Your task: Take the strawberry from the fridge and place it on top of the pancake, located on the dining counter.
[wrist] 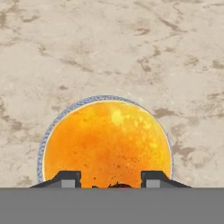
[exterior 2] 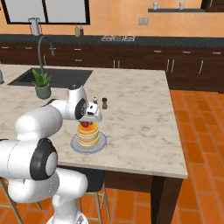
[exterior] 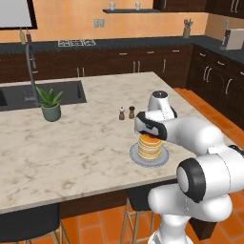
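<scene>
Item: strawberry (exterior 2: pixel 85 124). Small dark red berry, seen in the right base view on top of the pancake (exterior 2: pixel 88 134), directly beneath the gripper (exterior 2: pixel 89 121). In the hand view a sliver of red with a green trace shows at the bottom edge, between the two dark fingertips (wrist: pixel 65 179), over the orange face of the pancake. Whether the berry touches the pancake or hangs just above it cannot be told.

Item: gripper. Pointed straight down over the pancake, hand close above the top of it. The fingertips stand apart with the berry in the gap; whether they press on it or stand clear of it cannot be told from these views.

Item: pancake. Golden-orange, shown as a short stack in both base views, resting on a round grey-blue plate (exterior: pixel 162 161) whose rim edges the disc in the hand view.

Item: dining counter (exterior: pixel 76 143). Beige-white marbled top; the plate sits near its front edge, toward the robot.

Other items on the counter: two small shakers (exterior: pixel 127 113), one pale-topped and one dark, side by side just behind the plate; a potted green plant (exterior: pixel 50 104) well apart to the left, near the sink (exterior: pixel 43 94) with its tall faucet (exterior: pixel 32 71).

Below the counter edge: dark stools (exterior: pixel 28 224).
</scene>
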Motion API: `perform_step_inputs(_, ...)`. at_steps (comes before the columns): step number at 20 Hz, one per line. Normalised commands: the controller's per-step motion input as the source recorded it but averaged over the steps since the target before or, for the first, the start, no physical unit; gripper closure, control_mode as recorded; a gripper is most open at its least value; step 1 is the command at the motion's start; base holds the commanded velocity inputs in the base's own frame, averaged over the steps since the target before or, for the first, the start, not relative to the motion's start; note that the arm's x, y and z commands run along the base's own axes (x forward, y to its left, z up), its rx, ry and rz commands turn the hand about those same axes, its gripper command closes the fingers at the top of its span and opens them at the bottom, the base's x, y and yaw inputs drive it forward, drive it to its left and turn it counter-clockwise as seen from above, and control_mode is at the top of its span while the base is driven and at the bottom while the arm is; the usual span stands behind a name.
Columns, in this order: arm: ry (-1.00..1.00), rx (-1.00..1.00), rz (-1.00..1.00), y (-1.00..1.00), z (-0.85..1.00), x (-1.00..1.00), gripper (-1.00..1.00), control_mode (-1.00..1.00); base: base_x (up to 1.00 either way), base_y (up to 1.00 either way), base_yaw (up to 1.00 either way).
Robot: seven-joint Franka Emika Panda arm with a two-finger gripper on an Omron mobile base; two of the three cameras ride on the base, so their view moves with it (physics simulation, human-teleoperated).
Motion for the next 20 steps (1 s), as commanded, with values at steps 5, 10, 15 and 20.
perform_step_inputs(5,-0.03,-0.04,0.0,0.0,0.13,0.01,-1.0,-1.0,0.0,0.0,0.0)
perform_step_inputs(10,-0.02,-0.09,0.0,0.05,0.34,0.0,-1.0,-1.0,0.0,0.0,0.0)
perform_step_inputs(15,-0.05,-0.16,0.03,0.57,0.77,-0.79,-1.0,-1.0,0.0,0.0,0.0)
perform_step_inputs(20,0.01,-0.12,0.06,0.95,0.64,-1.0,-1.0,-1.0,0.0,0.0,0.0)
